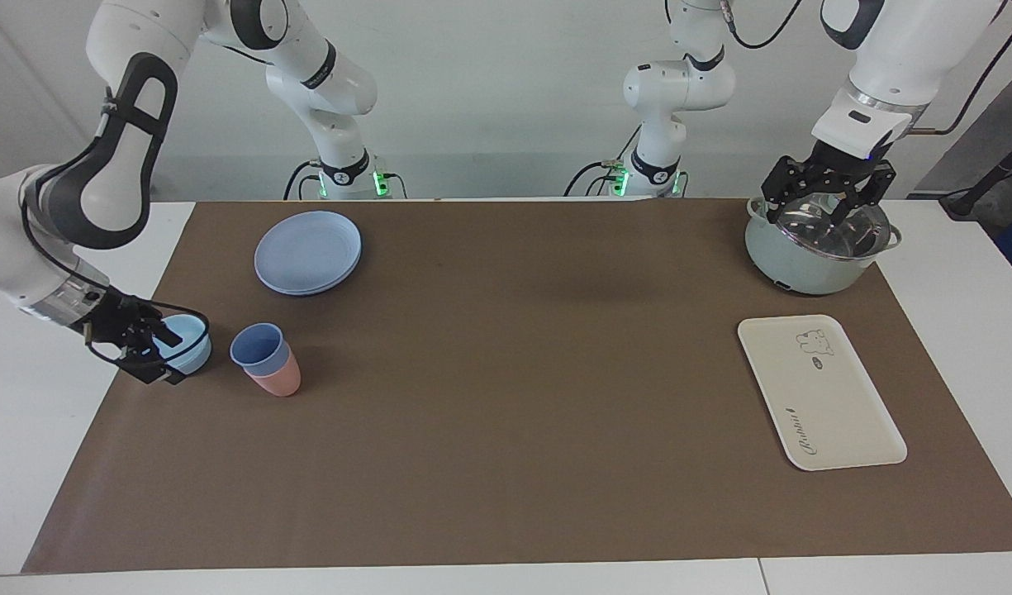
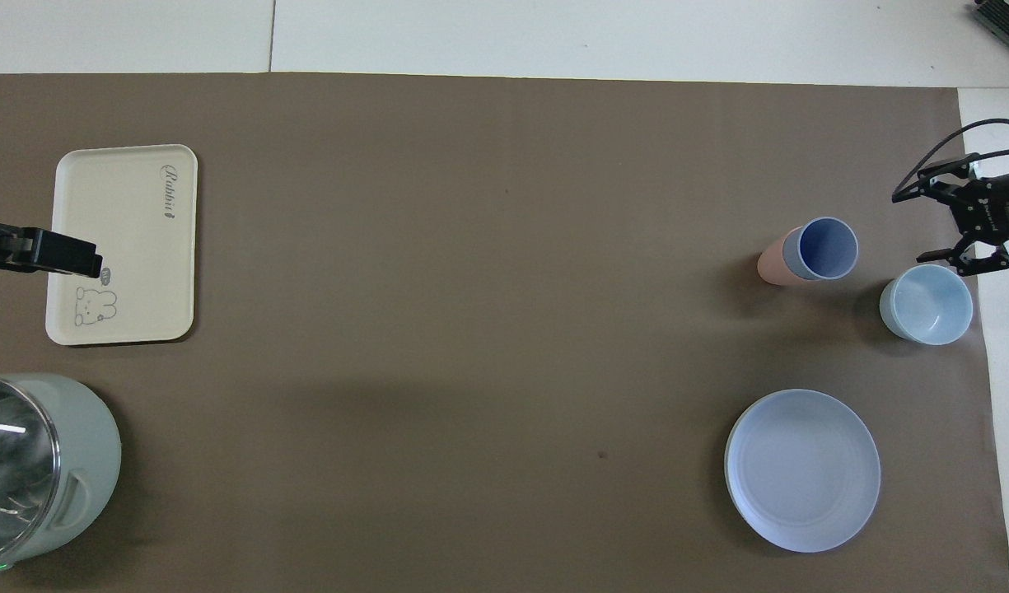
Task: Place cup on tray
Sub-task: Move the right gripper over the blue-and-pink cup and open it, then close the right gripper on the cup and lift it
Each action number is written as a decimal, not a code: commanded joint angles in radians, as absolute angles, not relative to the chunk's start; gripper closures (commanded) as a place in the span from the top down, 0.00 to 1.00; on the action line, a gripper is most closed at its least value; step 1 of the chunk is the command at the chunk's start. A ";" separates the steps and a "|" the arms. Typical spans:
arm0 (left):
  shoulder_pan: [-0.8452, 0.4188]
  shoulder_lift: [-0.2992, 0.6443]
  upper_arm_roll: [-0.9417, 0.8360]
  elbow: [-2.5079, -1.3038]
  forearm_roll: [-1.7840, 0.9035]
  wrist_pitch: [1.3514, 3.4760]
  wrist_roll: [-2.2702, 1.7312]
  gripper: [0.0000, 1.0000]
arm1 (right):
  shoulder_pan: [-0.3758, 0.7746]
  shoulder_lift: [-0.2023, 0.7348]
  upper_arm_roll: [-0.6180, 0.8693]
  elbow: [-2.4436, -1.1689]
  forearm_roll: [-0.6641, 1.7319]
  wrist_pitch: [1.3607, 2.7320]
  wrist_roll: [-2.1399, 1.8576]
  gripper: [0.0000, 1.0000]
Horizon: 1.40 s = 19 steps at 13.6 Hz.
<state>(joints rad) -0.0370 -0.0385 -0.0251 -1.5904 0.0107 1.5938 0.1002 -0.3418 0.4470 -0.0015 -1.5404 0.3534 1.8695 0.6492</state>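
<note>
The periwinkle-blue cup (image 1: 260, 345) (image 2: 827, 247) sits nested in a salmon-pink tumbler (image 1: 277, 382) (image 2: 770, 267) toward the right arm's end of the brown mat. The cream tray (image 1: 819, 397) (image 2: 125, 206) lies flat toward the left arm's end. My right gripper (image 1: 157, 355) (image 2: 926, 231) hangs low beside the light-blue bowl (image 1: 187, 340) (image 2: 928, 306), open, fingers pointing toward the cup with a gap between them and it. My left gripper (image 1: 828, 202) waits open high up near the tray, holding nothing.
A round blue plate (image 1: 307, 250) (image 2: 803, 469) lies nearer to the robots than the cup. The pale-green pot (image 2: 59, 461) with a glass lid stands nearer to the robots than the tray. A wide stretch of brown mat separates cup and tray.
</note>
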 commanded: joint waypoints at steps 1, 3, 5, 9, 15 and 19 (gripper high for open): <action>-0.034 -0.060 -0.026 -1.612 0.025 1.594 0.104 1.00 | -0.362 0.596 0.009 -1.384 0.432 1.787 0.728 0.93; -0.034 -0.060 -0.026 -1.611 0.025 1.594 0.104 1.00 | -0.370 0.639 0.011 -1.382 0.469 1.783 0.804 0.94; -0.034 -0.060 -0.026 -1.612 0.025 1.594 0.104 1.00 | -0.371 0.649 0.011 -1.384 0.523 1.779 0.808 0.94; -0.034 -0.060 -0.026 -1.611 0.025 1.594 0.104 1.00 | -0.362 0.678 0.012 -1.410 0.621 1.778 0.813 0.94; -0.034 -0.060 -0.026 -1.611 0.025 1.594 0.104 1.00 | -0.354 0.635 0.020 -1.567 0.742 1.775 0.799 0.94; -0.034 -0.060 -0.026 -1.611 0.025 1.594 0.104 1.00 | -0.354 0.611 0.020 -1.617 0.781 1.758 0.764 0.94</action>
